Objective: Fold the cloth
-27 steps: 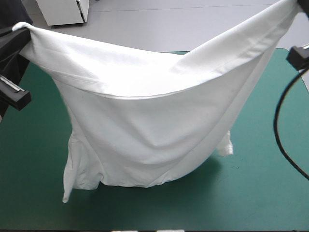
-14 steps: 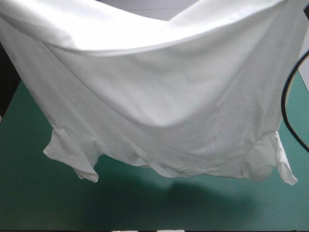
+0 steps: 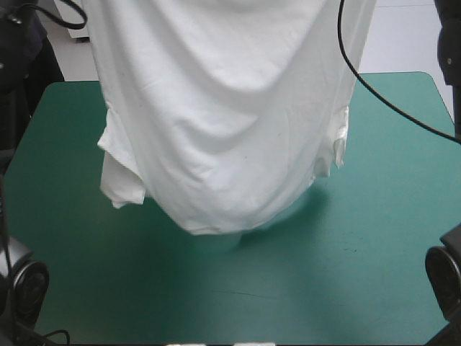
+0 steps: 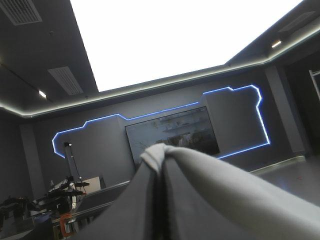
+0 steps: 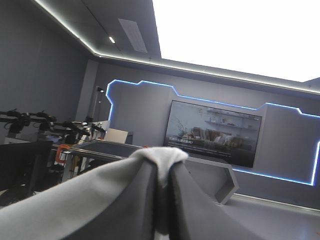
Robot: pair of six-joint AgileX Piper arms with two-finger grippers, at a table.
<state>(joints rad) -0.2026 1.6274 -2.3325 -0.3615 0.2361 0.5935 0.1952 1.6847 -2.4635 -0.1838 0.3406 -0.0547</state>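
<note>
While both arms are raised so high that their wrist views look level into the room, the teal-green worktop point(image 3: 389, 238) carries nothing of the white T-shirt's point(image 3: 223, 122) weight that I can make out. The garment hangs as one broad curtain from above the high view's top edge down to about the middle of the worktop, a little toward the left arm's side. Its long axis runs straight up and down, and its width runs across from one arm to the other. It therefore lies directly below both pincers, and neither arm is the nearer. One short sleeve point(image 3: 119, 180) dangles low on the left arm's side and the other sleeve point(image 3: 338, 144) on the right arm's side. This suggests the shirt is held by its hem end. The rounded lower edge point(image 3: 209, 225) hangs very near the cover, but whether it touches cannot be told. The left pincer point(image 4: 159, 172) is clamped on the T-shirt, with a small tuft of cloth point(image 4: 156, 151) poking out where its black fingers point(image 4: 135, 205) meet. The right pincer point(image 5: 162, 180) is clamped likewise. Laying the shirt flat calls, I judge, for an even descent.
</note>
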